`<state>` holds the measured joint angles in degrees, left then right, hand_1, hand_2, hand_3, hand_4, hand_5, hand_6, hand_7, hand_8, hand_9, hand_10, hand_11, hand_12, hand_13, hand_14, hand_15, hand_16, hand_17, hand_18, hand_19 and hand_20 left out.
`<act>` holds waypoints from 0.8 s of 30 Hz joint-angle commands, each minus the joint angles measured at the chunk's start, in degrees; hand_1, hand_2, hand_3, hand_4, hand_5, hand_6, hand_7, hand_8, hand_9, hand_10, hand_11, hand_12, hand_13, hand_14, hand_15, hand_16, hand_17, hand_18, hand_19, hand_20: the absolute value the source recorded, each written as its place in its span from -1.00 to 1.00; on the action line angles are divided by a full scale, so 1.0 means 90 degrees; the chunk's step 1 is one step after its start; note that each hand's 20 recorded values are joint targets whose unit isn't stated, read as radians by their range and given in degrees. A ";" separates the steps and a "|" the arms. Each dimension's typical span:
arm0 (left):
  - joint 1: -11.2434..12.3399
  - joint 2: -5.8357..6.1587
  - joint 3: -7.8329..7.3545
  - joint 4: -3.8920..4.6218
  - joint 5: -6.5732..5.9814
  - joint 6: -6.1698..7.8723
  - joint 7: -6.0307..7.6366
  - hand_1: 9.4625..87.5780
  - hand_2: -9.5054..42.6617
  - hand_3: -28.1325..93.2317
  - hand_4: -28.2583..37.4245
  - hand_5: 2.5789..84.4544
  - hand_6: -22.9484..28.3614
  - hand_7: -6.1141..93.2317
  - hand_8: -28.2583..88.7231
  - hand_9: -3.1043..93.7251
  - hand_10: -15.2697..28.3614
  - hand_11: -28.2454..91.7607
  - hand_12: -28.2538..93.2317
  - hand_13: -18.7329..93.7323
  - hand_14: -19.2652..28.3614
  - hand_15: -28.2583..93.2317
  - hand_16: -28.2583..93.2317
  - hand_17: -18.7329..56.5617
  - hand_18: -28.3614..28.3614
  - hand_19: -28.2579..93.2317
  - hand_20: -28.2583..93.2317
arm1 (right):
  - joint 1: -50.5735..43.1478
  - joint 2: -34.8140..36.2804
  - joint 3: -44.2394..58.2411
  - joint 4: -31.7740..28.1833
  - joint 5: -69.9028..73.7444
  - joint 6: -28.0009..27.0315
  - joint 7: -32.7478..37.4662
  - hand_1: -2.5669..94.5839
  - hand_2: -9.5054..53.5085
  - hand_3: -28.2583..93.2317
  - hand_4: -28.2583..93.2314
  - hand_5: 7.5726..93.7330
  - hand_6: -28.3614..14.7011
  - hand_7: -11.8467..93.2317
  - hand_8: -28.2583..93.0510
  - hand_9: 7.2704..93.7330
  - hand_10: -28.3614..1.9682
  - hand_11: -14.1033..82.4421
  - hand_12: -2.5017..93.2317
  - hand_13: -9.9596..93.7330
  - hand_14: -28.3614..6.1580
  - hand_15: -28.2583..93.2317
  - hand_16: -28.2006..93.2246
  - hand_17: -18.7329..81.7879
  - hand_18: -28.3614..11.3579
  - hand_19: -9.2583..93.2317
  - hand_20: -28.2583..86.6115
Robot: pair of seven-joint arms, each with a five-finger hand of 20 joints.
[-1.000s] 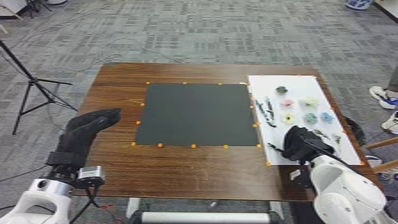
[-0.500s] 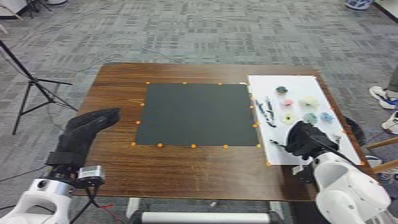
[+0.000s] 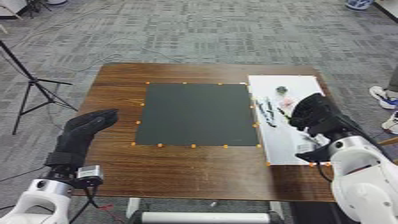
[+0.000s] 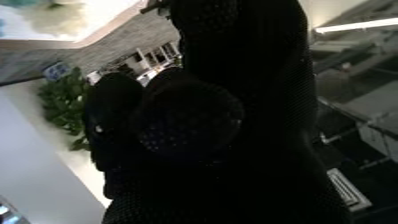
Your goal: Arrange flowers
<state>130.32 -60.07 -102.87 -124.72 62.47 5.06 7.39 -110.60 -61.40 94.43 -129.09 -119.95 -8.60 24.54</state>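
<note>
A brown wooden worktop [image 3: 191, 172] with a dark square mat [image 3: 195, 115] in its middle and a long white sheet [image 3: 275, 150] along its right side. Small orange markers [image 3: 194, 146] dot the edges of both.

The robot's right hand [image 3: 315, 114], in a black glove, is over the right part of the white sheet. It is nearly closed; whether it grips anything cannot be told. A pink flower [image 3: 287, 101] is just beside this hand, on the side toward the mat. A grey-green flower [image 3: 282, 90] sits farther off, past the pink one, near the sheet's far end. Two dark, slender stems [image 3: 266, 111] lie lengthwise on the sheet, between the mat and the hand. A short dark sprig [image 3: 283, 113] is close against the hand's mat-facing side; contact is unclear.

In the right wrist view, the black glove of the right hand [image 4: 222, 170] is close up. Beyond it, a blurred cream flower [image 4: 55, 18] lies on the white sheet, apart from the glove, with a teal flower [image 4: 19, 2] next to it.

The left hand [image 3: 82, 127], also gloved in black, is above the worktop to the left of the mat. Its fingers are extended and loosely together, holding nothing, and well apart from the flowers.

A black tripod [image 3: 34, 80] stands on the grey floor [image 3: 204, 35] to the left.
</note>
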 commanded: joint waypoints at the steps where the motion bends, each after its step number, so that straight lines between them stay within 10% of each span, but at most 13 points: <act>1: 0.0071 0.0101 -0.0111 0.0367 -0.0100 0.0569 0.0161 -0.50 -0.66 0.59 -0.62 0.15 0.05 -0.56 -0.62 0.01 0.32 -0.18 -0.29 -0.05 0.52 -0.24 -0.51 -0.40 0.30 -0.47 -0.32 | 0.0930 -0.0212 -0.0762 0.0152 0.0444 -0.0028 -0.0111 0.95 -1.00 -1.00 0.40 0.59 0.23 -0.24 -0.12 1.00 0.37 -0.21 -0.05 1.00 0.63 0.45 -0.02 0.72 -0.15 1.00 0.24; 7: -0.0136 0.0377 -0.0124 0.0801 -0.0501 0.1315 0.0442 -0.57 -0.53 0.59 -0.76 0.18 0.05 -0.54 -0.63 0.03 0.34 -0.18 -0.31 -0.04 0.52 -0.24 -0.52 -0.39 0.30 -0.46 -0.31 | 0.2081 -0.0433 -0.1913 0.0639 0.0621 -0.0045 -0.0144 0.95 -1.00 -1.00 0.40 0.59 0.22 -0.24 -0.12 1.00 0.36 -0.19 -0.07 1.00 0.62 0.46 -0.03 0.73 -0.13 1.00 0.24; 11: -0.0291 0.0519 -0.0131 0.0947 -0.0824 0.1537 0.0570 -0.67 -0.31 0.60 -0.93 0.19 0.04 -0.54 -0.63 0.04 0.33 -0.18 -0.31 -0.04 0.52 -0.24 -0.53 -0.38 0.30 -0.46 -0.31 | 0.2607 -0.0731 -0.2615 0.0972 0.0514 -0.0079 -0.0092 0.95 -1.00 -1.00 0.40 0.60 0.22 -0.24 -0.12 1.00 0.36 -0.19 -0.09 1.00 0.62 0.46 -0.04 0.73 -0.12 1.00 0.24; 17: -0.0435 0.0651 -0.0088 0.0998 -0.0937 0.1729 0.0557 -0.82 0.25 0.51 -1.00 0.21 0.03 -0.55 -0.64 0.06 0.34 -0.19 -0.33 -0.03 0.52 -0.23 -0.54 -0.37 0.30 -0.45 -0.31 | 0.2991 -0.1003 -0.3525 0.1289 0.0269 -0.0204 0.0013 0.95 -1.00 -1.00 0.40 0.60 0.22 -0.22 -0.13 1.00 0.35 -0.17 -0.10 1.00 0.62 0.47 -0.04 0.74 -0.11 1.00 0.24; 24: -0.0506 0.0702 -0.0007 0.0988 -0.1057 0.1913 0.0534 -0.83 0.29 0.52 -1.00 0.22 0.02 -0.55 -0.64 0.07 0.35 -0.19 -0.33 -0.03 0.50 -0.23 -0.54 -0.37 0.29 -0.45 -0.31 | 0.3325 -0.1322 -0.4218 0.1771 0.0097 -0.0351 0.0177 0.95 -1.00 -1.00 0.41 0.61 0.21 -0.18 -0.17 1.00 0.35 -0.15 -0.16 1.00 0.62 0.48 -0.06 0.75 -0.10 1.00 0.22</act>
<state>126.32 -54.44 -103.18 -115.50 53.51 20.59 12.25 -82.39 -69.73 60.85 -116.41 -117.60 -10.11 24.94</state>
